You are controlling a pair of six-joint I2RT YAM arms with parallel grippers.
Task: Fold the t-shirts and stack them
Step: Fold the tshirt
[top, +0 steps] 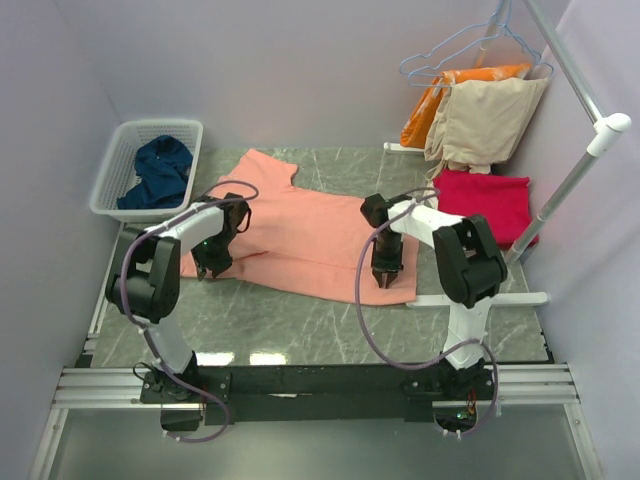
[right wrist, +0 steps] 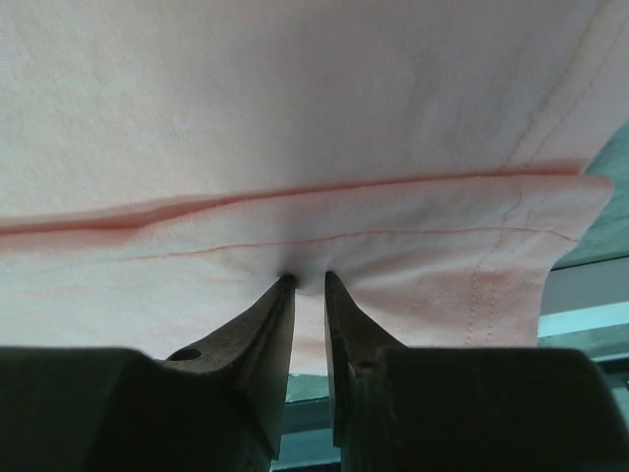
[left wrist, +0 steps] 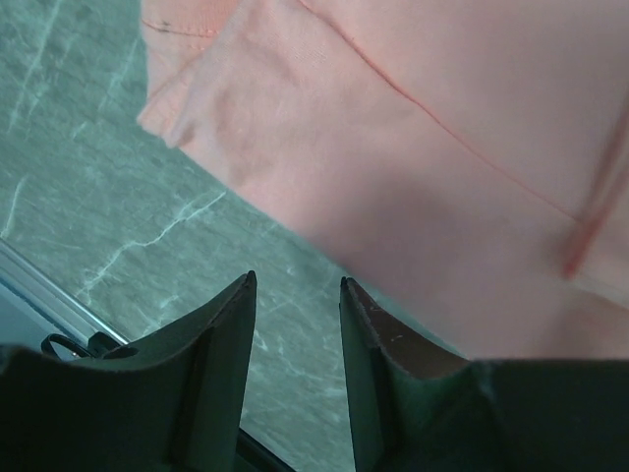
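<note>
Right wrist view has my right end effector pinching a hem fold of the salmon-pink t-shirt, whose body is cut off at 12 o'clock, while my left end effector stands spread, empty, over the bench, shirt edge at 1 o'clock.

Pink tee spread ctr, red right, navy left

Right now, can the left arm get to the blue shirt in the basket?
Probably yes. The blue shirt lies uncovered in the open basket, nothing stands between it and the left gripper, and that gripper is open and empty.
</note>
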